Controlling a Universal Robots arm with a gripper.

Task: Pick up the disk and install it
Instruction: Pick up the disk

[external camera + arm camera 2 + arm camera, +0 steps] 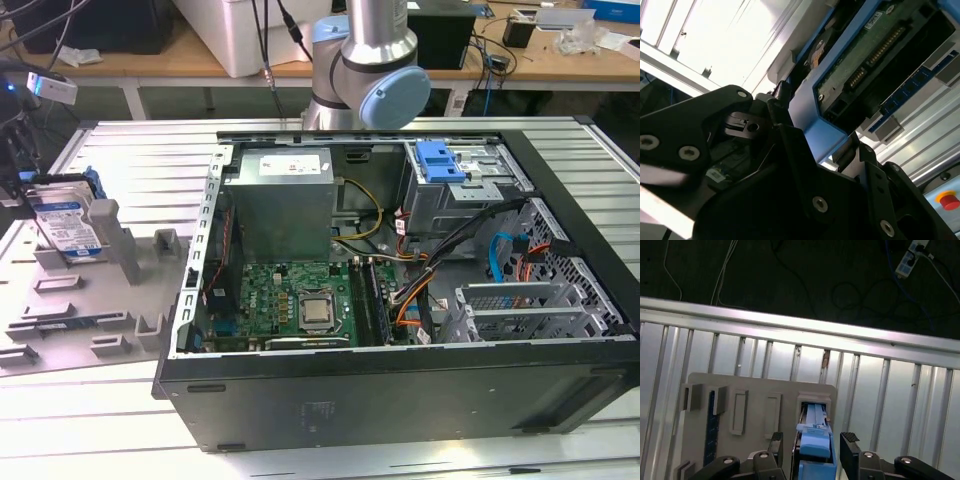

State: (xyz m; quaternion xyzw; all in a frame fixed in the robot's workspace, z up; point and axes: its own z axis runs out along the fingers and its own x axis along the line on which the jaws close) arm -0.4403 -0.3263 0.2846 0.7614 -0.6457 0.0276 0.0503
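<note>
Straddling the disk [815, 460], gripper [813, 437] spread apart, blue-and-white label [62, 228] unreadable, grey holder [755, 390]

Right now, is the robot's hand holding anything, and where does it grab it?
Nothing yet, it seems. The hand is open around the disk, with its fingers on either side and gaps showing.

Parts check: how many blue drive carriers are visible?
1: the one around the disk on the grey fixture, exterior view's left. Others may be hidden.
</note>
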